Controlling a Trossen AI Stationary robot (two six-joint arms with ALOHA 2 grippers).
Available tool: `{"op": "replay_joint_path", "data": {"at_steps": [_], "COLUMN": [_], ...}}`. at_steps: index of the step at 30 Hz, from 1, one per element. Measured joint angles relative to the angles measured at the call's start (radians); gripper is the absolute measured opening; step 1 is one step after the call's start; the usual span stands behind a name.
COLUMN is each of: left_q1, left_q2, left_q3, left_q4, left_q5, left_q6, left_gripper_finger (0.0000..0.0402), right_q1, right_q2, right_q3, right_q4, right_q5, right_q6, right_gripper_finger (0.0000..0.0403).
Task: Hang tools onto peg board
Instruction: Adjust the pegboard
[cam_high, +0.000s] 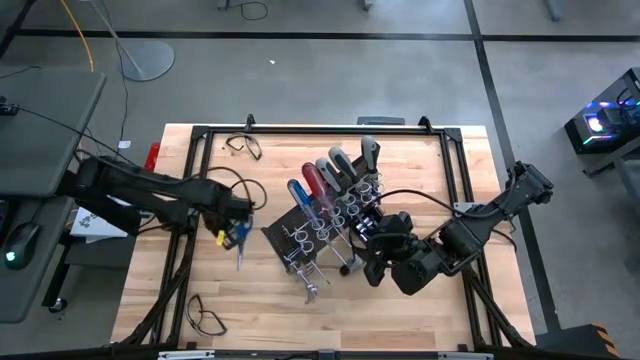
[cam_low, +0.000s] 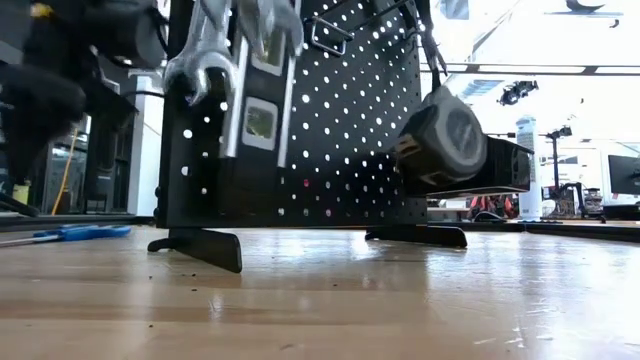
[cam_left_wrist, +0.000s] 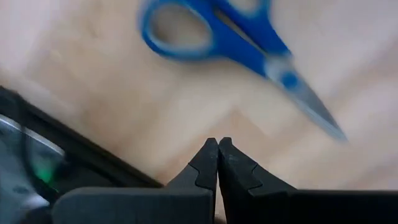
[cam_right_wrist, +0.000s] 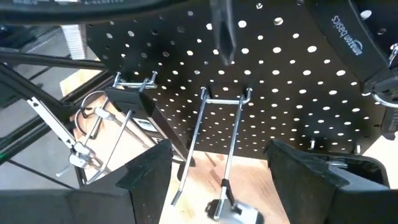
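The black peg board (cam_high: 300, 232) stands upright at the table's middle. Red (cam_high: 314, 178), blue (cam_high: 297, 191) and grey-handled screwdrivers (cam_high: 336, 164) stick through its silver rings. Silver wrenches (cam_low: 203, 60) and a black tape measure (cam_low: 446, 140) hang on its face. The blue-handled scissors (cam_high: 238, 240) lie flat on the table left of the board and show in the left wrist view (cam_left_wrist: 224, 37). My left gripper (cam_high: 233, 214) (cam_left_wrist: 217, 152) is shut and empty just above them. My right gripper (cam_high: 372, 262) (cam_right_wrist: 217, 186) is open and empty, facing a wire hook (cam_right_wrist: 217, 124) on the board with the tape measure hanging on it.
Clear safety glasses lie at the far left (cam_high: 243, 146) and near left (cam_high: 205, 316) of the table. A black frame rail (cam_high: 320, 130) runs round the tabletop. Cables (cam_high: 225, 185) trail by the left arm. Bare wood lies at the table's near edge (cam_low: 330, 310).
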Motion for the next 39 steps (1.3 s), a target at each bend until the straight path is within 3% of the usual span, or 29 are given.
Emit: {"op": "replay_joint_path", "data": {"at_steps": [7, 10, 12, 15, 19, 23, 31, 36, 39], "left_q1": [-0.083, -0.155, -0.215, -0.316, -0.459, -0.576, -0.645, -0.615, -0.588], "left_q2": [-0.201, -0.278, -0.314, -0.328, -0.265, -0.158, 0.025, 0.055, 0.057], "left_q3": [0.001, 0.001, -0.008, -0.019, -0.019, -0.019, 0.063, 0.069, 0.069], "left_q4": [0.074, 0.274, 0.466, 0.705, 0.875, 1.023, 1.124, 1.121, 1.124], "left_q5": [0.332, 0.349, 0.272, 0.079, -0.152, -0.288, -0.485, -0.591, -0.602], "left_q6": [-0.121, -0.282, -0.421, -0.588, -0.731, -0.854, -0.949, -0.996, -0.995], "left_gripper_finger": [0.0, 0.0, 0.0, 0.0, 0.0, 0.0, 0.0, 0.0, 0.0], "right_q1": [0.0, 0.0, 0.0, 0.0, -0.007, -0.019, -0.044, -0.053, -0.053], "right_q2": [0.0, 0.0, 0.0, 0.0, 0.0, 0.0, 0.0, 0.001, 0.001], "right_q3": [0.0, 0.0, 0.0, 0.0, 0.0, 0.0, 0.0, 0.0, 0.0], "right_q4": [-0.014, -0.022, -0.03, -0.036, -0.038, -0.04, -0.064, -0.07, -0.071], "right_q5": [0.007, 0.008, 0.009, 0.015, 0.023, 0.026, 0.026, 0.026, 0.025], "right_q6": [-0.007, -0.007, -0.007, -0.007, -0.007, -0.007, -0.007, -0.007, -0.015], "right_gripper_finger": [0.0252, 0.0252, 0.0252, 0.0252, 0.0252, 0.0252, 0.0252, 0.0252, 0.0252]}}
